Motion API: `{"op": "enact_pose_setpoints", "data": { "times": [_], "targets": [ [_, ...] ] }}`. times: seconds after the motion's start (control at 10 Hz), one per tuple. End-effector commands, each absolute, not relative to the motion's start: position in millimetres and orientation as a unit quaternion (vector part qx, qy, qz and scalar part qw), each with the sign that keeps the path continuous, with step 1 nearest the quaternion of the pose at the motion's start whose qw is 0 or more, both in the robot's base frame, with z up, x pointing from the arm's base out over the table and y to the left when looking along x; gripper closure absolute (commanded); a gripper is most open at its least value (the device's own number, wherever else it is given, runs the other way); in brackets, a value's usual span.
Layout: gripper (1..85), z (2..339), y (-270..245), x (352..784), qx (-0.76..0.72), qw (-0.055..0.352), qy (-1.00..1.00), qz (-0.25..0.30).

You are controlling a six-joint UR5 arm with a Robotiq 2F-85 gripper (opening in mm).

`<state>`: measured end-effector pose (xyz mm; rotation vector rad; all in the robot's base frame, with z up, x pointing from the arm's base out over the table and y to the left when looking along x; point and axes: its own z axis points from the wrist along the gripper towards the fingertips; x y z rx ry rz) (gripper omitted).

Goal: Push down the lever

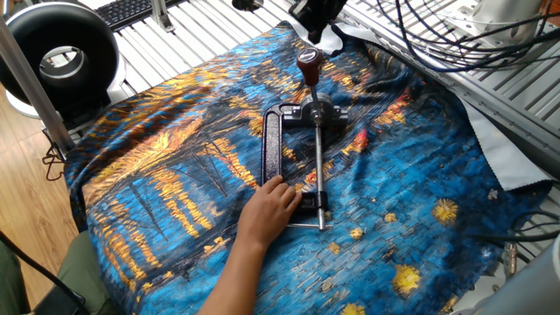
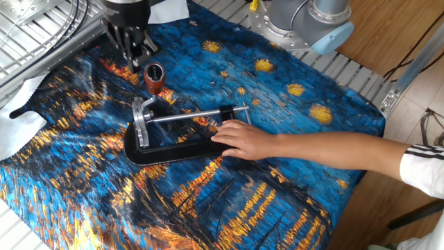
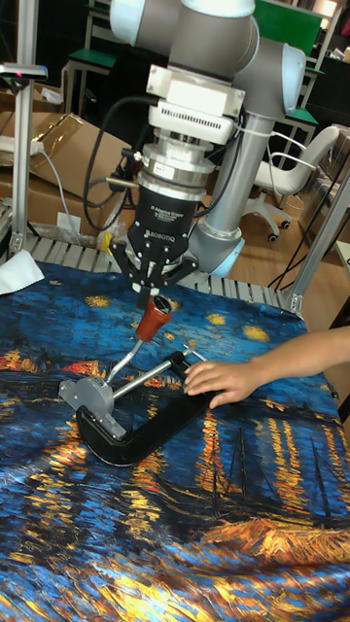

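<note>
A: On the blue-and-orange cloth (image 1: 175, 175) covering the desk, where is the lever (image 1: 309, 66) sitting?

B: It is rising at a slant from the silvery head (image 1: 318, 113) of the black clamp (image 2: 166, 151), its reddish-brown knob (image 3: 154, 321) pointing toward 12 o'clock in one fixed view.

A: And the claw (image 3: 148, 287)?

B: It is hovering right beside the knob, fingers (image 2: 132, 50) closed together, gripping nothing; whether it is touching, I cannot tell. A person's hand (image 2: 243, 141) is pressing on the clamp's far end.

Robotics lab: slatted aluminium bench (image 1: 516, 83) under a painted cloth (image 1: 175, 175), loose cables (image 1: 437, 35), keyboard (image 1: 131, 9), cardboard boxes (image 3: 53, 146), office chair (image 3: 292, 180) behind.
</note>
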<state>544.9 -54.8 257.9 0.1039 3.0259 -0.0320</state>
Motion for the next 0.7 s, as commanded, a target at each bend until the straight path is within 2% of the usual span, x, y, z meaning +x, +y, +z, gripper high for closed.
{"op": "enact_pose_setpoints", "data": {
  "times": [0.0, 0.2, 0.6],
  "targets": [
    [84.7, 267, -54, 527, 0.102, 0.026, 0.994, 0.004],
    [84.7, 264, -40, 520, 0.139, 0.012, 0.989, 0.040],
    [84.7, 248, -50, 522, 0.109, 0.026, 0.994, 0.018]
  ]
}}
